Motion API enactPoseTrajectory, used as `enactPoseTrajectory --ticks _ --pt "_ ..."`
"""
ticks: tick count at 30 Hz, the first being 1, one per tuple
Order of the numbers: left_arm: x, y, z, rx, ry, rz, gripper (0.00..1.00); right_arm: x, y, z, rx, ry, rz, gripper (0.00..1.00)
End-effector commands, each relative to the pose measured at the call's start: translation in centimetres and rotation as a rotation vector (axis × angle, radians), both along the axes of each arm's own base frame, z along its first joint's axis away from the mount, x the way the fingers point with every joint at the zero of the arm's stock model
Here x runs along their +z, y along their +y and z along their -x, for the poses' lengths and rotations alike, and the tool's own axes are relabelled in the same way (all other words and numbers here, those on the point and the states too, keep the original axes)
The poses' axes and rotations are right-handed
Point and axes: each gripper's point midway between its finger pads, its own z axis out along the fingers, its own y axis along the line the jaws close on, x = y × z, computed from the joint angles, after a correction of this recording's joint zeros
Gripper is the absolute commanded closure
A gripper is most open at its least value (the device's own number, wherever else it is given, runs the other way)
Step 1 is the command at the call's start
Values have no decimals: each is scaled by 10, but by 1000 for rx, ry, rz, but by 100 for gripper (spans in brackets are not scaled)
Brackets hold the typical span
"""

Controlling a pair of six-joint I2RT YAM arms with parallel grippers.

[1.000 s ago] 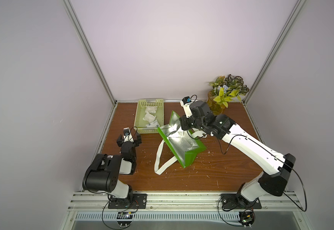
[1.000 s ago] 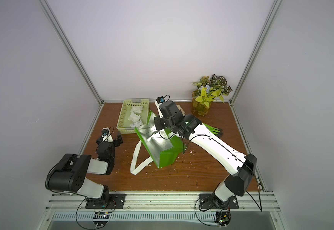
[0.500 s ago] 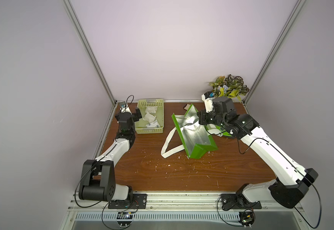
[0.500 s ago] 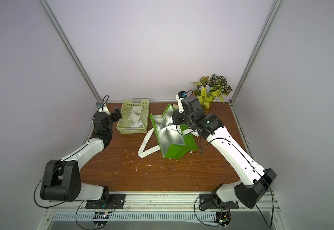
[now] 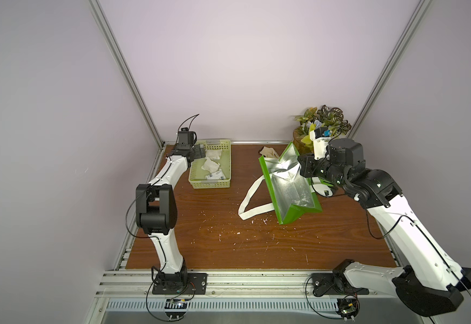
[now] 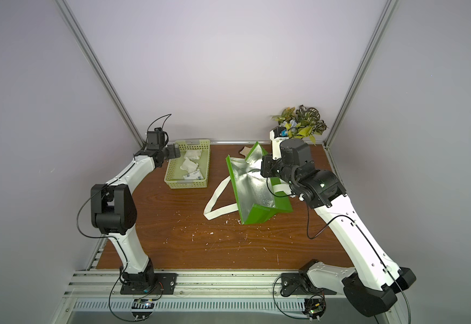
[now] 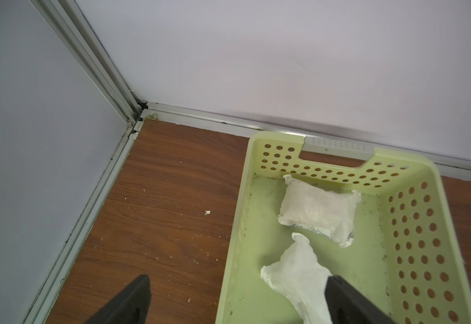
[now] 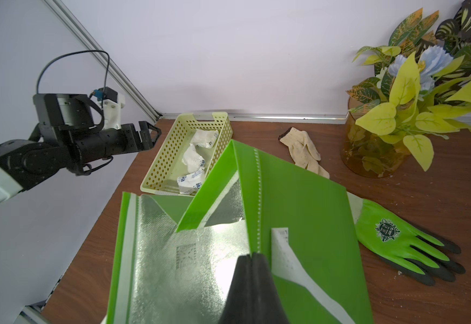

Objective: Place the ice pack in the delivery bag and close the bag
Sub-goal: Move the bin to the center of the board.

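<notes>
Ice packs (image 7: pixel 317 213), three of them, lie inside the basket (image 7: pixel 411 224) at the far left of the surface (image 5: pixel 228 246); the left end effector (image 7: pixel 238 277) hangs over the basket's left wall with its fingers spread wide and gripping nothing, one finger above bare wood outside, the other above a crumpled pack inside; whether that finger touches the pack cannot be told; the bag (image 5: pixel 290 182) stands tilted on the surface well to the right of the basket, mouth open, silver lining showing, one end panel folded inward; a white strap (image 5: pixel 249 202) trails loose on the wood on its left; the right end effector (image 8: pixel 252 254) is closed on the bag's upper rim, pinching the green wall just beside the second strap (image 8: pixel 290 261); a green glove (image 8: pixel 397 241) lies flat just beside the bag on its right; a beige glove (image 8: pixel 304 151) lies behind the bag, near the plant (image 8: pixel 413 98) in the far right corner; white crumbs (image 5: pixel 238 232) speckle the wood in front of the bag.
</notes>
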Motion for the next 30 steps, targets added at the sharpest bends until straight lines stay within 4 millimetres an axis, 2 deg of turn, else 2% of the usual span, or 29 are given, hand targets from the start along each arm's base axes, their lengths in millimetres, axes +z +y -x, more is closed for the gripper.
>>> enactPoseTrajectory --ticks 1,6,13,16,19,25,26,30 --pt "-26 13 5 7 131 -30 0 15 -11 4 -37 -31 -21 100" --pt "-54 10 -11 -20 198 -22 3 19 -16 8 -49 -44 -28 100" --pt "-76 6 -27 -55 247 -4 19 26 -24 14 -67 -63 -34 100" --pt "-80 3 -29 -76 252 8 36 28 -26 16 -70 -66 -36 100" --pt "-76 -5 -30 -112 242 36 61 29 -27 16 -75 -71 -33 100" --pt "-71 -26 -35 -190 220 121 97 33 -29 17 -79 -79 -34 100" --pt "-70 -31 -35 -199 218 134 100 34 -29 18 -77 -82 -39 100" --pt "-59 -60 -33 -237 205 113 100 45 -31 22 -77 -100 -65 100"
